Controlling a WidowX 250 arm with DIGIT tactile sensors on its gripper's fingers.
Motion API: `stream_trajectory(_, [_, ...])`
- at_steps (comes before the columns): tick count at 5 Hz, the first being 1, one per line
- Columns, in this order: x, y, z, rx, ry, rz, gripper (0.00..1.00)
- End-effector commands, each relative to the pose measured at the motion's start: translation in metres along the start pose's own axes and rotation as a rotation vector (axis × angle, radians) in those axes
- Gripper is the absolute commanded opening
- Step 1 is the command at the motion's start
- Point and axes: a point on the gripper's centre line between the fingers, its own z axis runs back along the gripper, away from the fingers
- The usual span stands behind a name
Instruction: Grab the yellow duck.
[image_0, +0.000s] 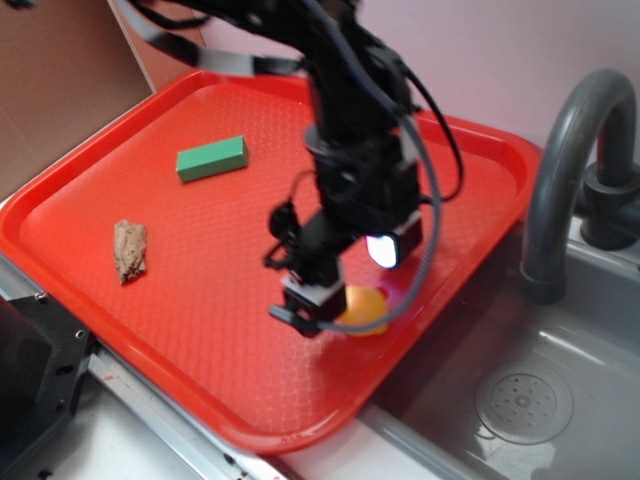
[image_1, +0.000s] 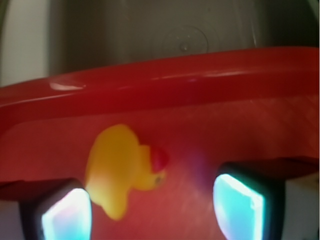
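The yellow duck (image_1: 122, 167) lies on the red tray (image_1: 200, 90), its red beak pointing right, close to the tray's near rim. In the exterior view the yellow duck (image_0: 363, 310) peeks out from behind my gripper (image_0: 335, 300), which hangs low just over it. In the wrist view my gripper (image_1: 152, 210) is open, its two glowing pads wide apart. The duck sits ahead of the left pad (image_1: 65, 215), touching or nearly touching it, and well clear of the right pad (image_1: 237, 207).
A green block (image_0: 212, 158) and a brown rough lump (image_0: 130, 250) lie on the tray's (image_0: 120, 170) left half. To the right is a grey sink (image_0: 520, 400) with a curved faucet (image_0: 565, 170). A brown board (image_0: 60, 70) stands at the back left.
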Motion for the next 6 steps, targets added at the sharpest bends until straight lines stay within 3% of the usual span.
stream_trajectory(1, [0.025, -0.015, -0.01, 0.033, 0.018, -0.098, 1.0])
stream_trajectory(2, [0.031, -0.025, -0.016, 0.044, 0.044, -0.094, 0.92])
stream_trajectory(3, [0.032, -0.026, -0.016, 0.045, 0.042, -0.084, 0.0])
stream_trajectory(4, [0.031, -0.028, -0.015, 0.063, 0.054, -0.068, 0.0])
stream_trajectory(5, [0.015, -0.018, 0.016, 0.09, 0.037, 0.135, 0.0])
stream_trajectory(6, [-0.027, 0.001, 0.07, 0.144, 0.016, 0.383, 0.0])
